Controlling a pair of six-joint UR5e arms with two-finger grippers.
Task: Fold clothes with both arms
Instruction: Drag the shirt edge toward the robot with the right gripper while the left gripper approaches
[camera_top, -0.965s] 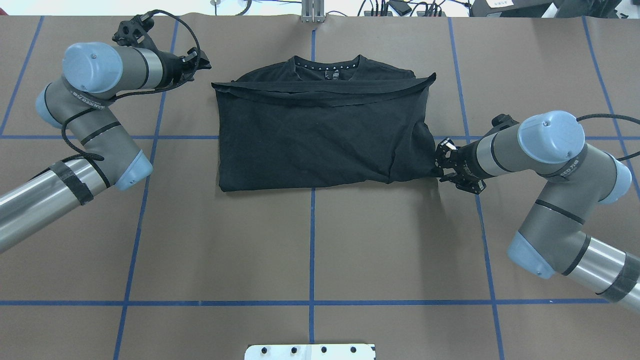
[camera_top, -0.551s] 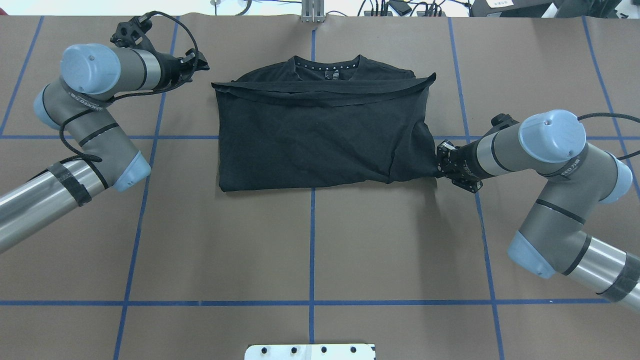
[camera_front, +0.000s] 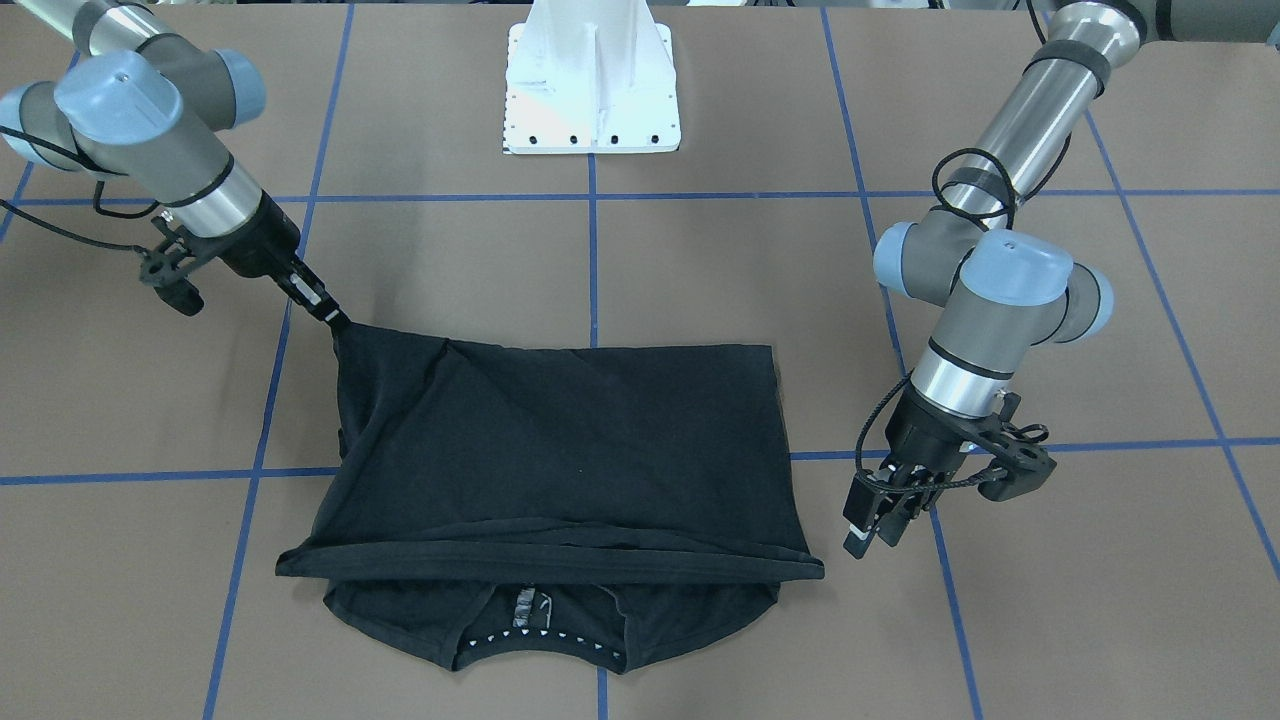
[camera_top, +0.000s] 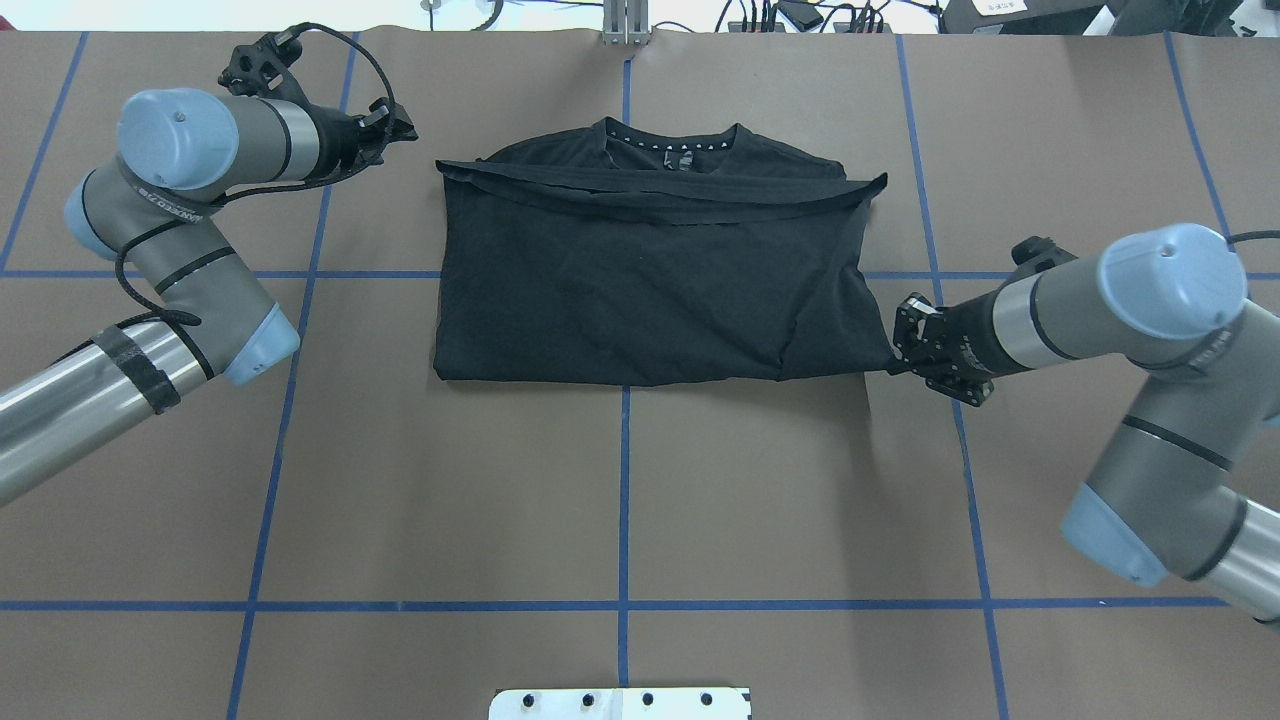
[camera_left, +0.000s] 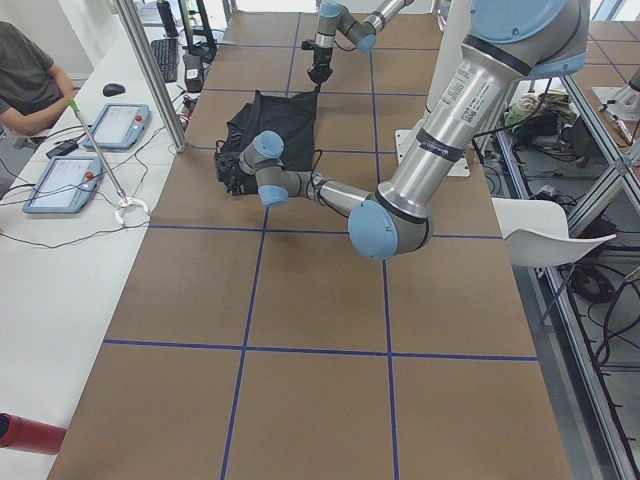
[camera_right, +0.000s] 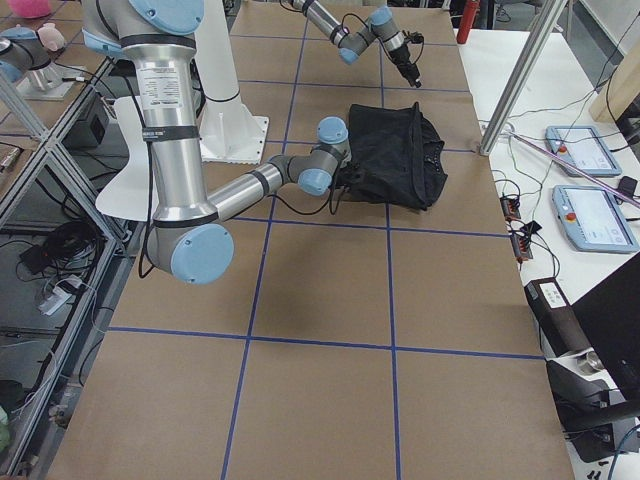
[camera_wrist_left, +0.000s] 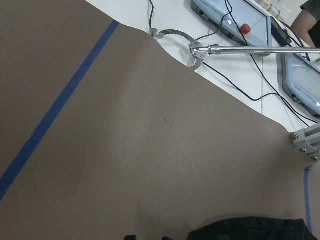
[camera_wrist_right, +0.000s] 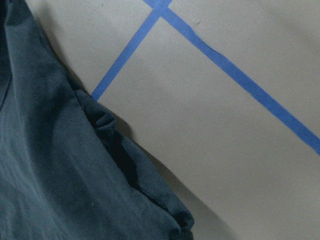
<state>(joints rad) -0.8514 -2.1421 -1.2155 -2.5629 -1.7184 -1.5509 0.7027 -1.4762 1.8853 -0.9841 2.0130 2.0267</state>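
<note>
While the right gripper (camera_top: 893, 366) is clamped on the near right corner of the black T-shirt (camera_top: 640, 280), the cloth there draws out to a point toward it. The tip is held up, off the table (camera_top: 620, 500), in the front-facing view.

T-shirt position: far half of the table, centred across the middle blue tape line (camera_top: 624, 480). It lies folded into a rough rectangle, with the hem band (camera_top: 660, 205) laid across just below the collar (camera_top: 670, 140). The collar is toward the far, operators' side. Print not visible; only plain black fabric shows.

Left gripper (camera_front: 872, 528): hangs beside the shirt's far left corner, just clear of the cloth and pointing down. Its fingers look narrowly parted and hold nothing. Its wrist camera sees bare brown table, with a sliver of black shirt at the bottom edge.

Right wrist camera: bunched dark fabric fills the left side, with creases running toward the grip. Two tape lines cross at the top.
</note>
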